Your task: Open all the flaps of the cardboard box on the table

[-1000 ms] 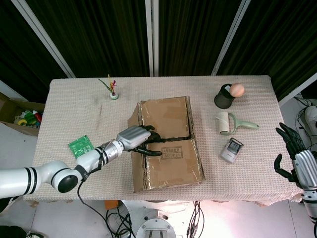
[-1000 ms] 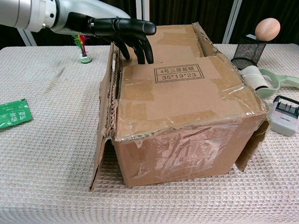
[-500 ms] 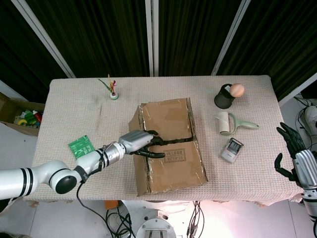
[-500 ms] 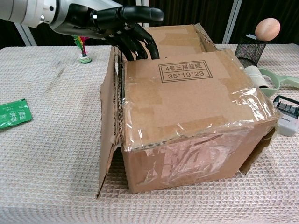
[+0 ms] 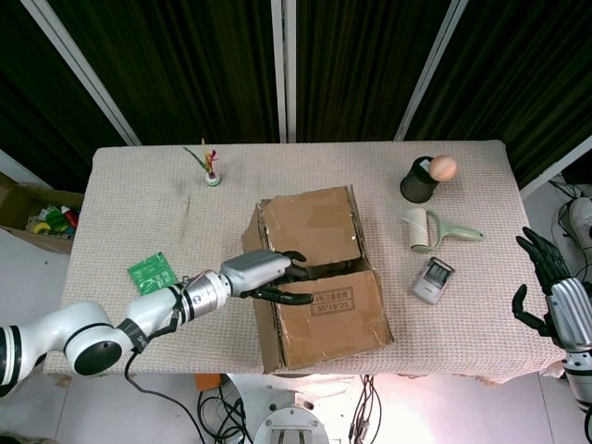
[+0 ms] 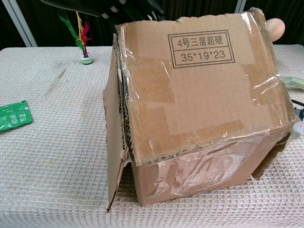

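The cardboard box (image 5: 314,264) stands mid-table. My left hand (image 5: 268,276) grips the inner edge of its near top flap (image 5: 338,319), fingers reaching into the gap and thumb lying on the printed face. That flap (image 6: 204,80) is tilted up steeply and fills the chest view, where only dark fingers of the left hand (image 6: 121,5) show at the top edge. The far top flap (image 5: 310,227) lies nearly flat. A left side flap (image 6: 115,142) hangs down outside the box. My right hand (image 5: 548,289) hovers off the table's right edge, fingers spread and holding nothing.
A green tea packet (image 5: 151,271) lies left of the box and a feathered shuttlecock (image 5: 212,168) stands behind it. To the right are a black mesh cup (image 5: 419,183) with an egg (image 5: 444,166), a lint roller (image 5: 430,229) and a small grey device (image 5: 433,280).
My left hand has pulled the near top flap up and toward the front edge; it went from flat to steeply raised. The right hand has stayed put.
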